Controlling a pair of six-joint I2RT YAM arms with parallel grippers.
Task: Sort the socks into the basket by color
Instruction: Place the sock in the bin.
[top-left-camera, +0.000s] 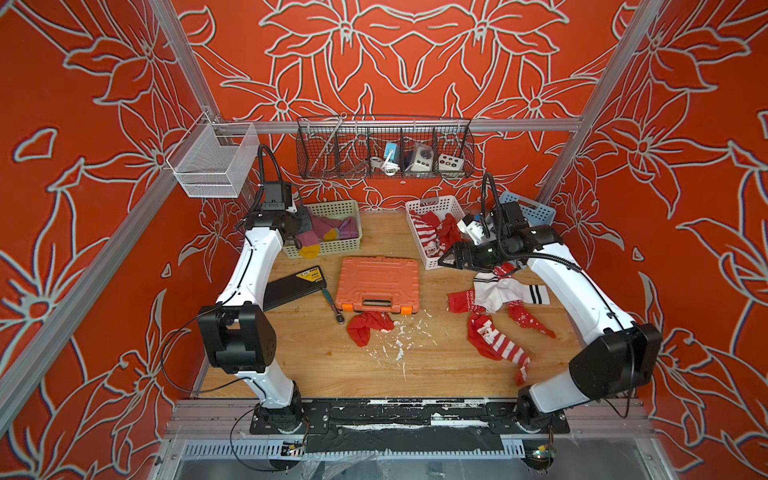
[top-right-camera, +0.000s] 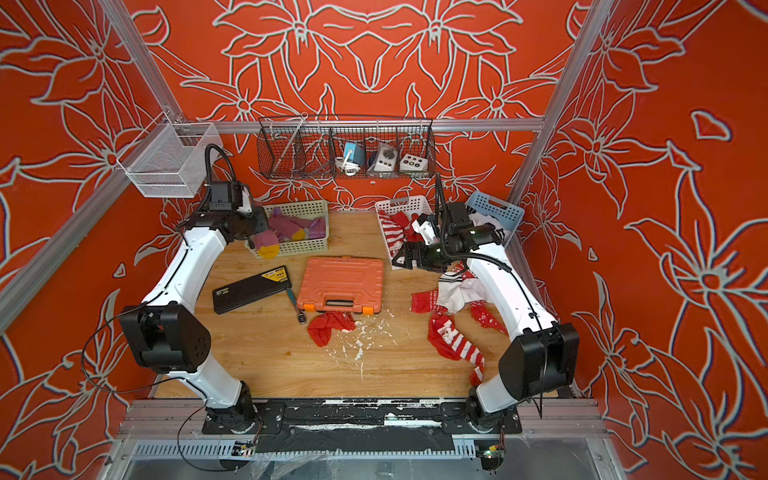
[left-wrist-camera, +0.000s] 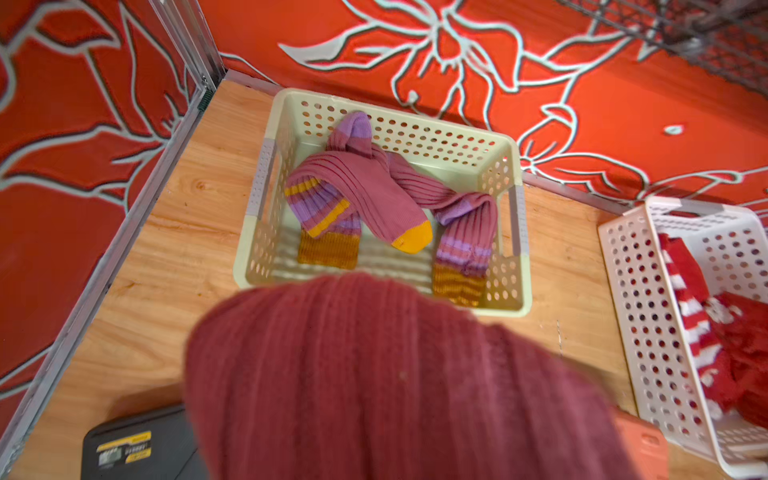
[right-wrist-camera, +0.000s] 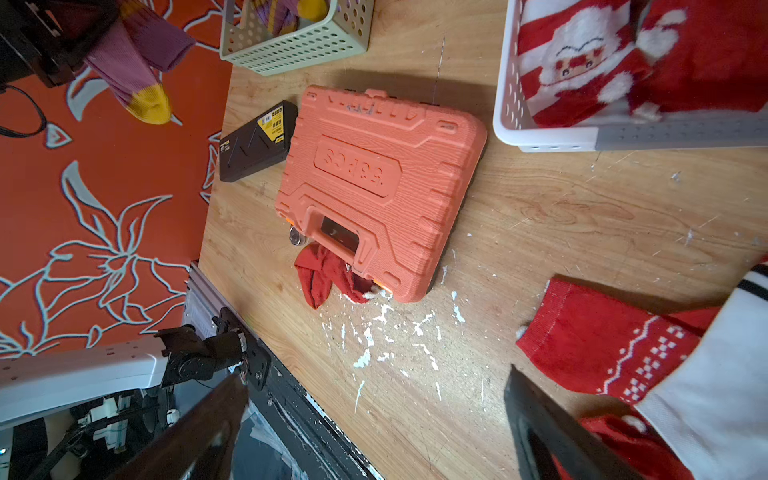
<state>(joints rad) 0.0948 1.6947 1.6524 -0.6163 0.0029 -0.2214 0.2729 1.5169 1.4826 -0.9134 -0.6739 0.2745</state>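
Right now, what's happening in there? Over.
Left tool shut on purple sock, near green basket. Right tool open, empty, beside sock pile. Red sock against orange case.

Bright, even light is cast from above in both top views, with no harsh glare recorded. In the right wrist view a soft shadow is thrown by the orange case (right-wrist-camera: 374, 187) toward the back edge of the tabletop (right-wrist-camera: 561, 232). The wall pattern (top-left-camera: 37, 145) is stretched and colour-fringed toward the picture edges. The purple sock (left-wrist-camera: 395, 374) is rendered badly out of focus at close range; the right gripper (right-wrist-camera: 374, 374) fingers (right-wrist-camera: 548, 424) are likewise blurred.
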